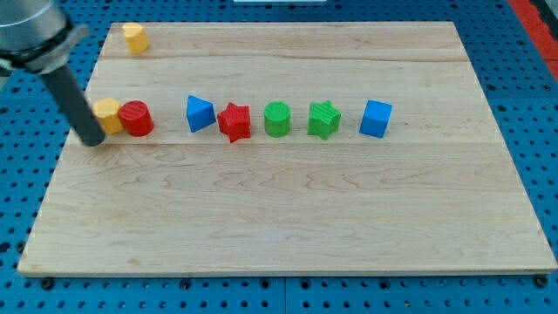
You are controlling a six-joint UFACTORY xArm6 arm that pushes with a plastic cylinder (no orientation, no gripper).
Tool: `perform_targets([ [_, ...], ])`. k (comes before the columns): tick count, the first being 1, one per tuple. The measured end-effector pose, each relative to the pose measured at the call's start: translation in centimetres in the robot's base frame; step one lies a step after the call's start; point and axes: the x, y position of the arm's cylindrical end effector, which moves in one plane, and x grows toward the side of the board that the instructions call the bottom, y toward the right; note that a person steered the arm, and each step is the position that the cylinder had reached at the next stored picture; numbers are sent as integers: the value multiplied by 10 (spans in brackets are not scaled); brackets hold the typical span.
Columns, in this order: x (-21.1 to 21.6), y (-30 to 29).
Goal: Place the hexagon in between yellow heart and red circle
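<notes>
Currently my tip (93, 140) rests on the desk (288, 218) at the view's left, just left of and touching or nearly touching the yellow hexagon (108, 114). No claw shows; only the rod. The yellow hexagon touches the red circle (137, 118) on its right. The yellow heart (134, 37) sits well apart near the top left corner. Rightward in a row: blue triangle (200, 113), red star (234, 121), green circle (277, 119), green star (323, 119), blue cube (376, 119).
</notes>
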Motion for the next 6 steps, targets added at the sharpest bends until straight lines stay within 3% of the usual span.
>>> perform_targets([
  [2, -82, 15],
  [3, -50, -6],
  [4, -55, -54],
  [6, -102, 19],
])
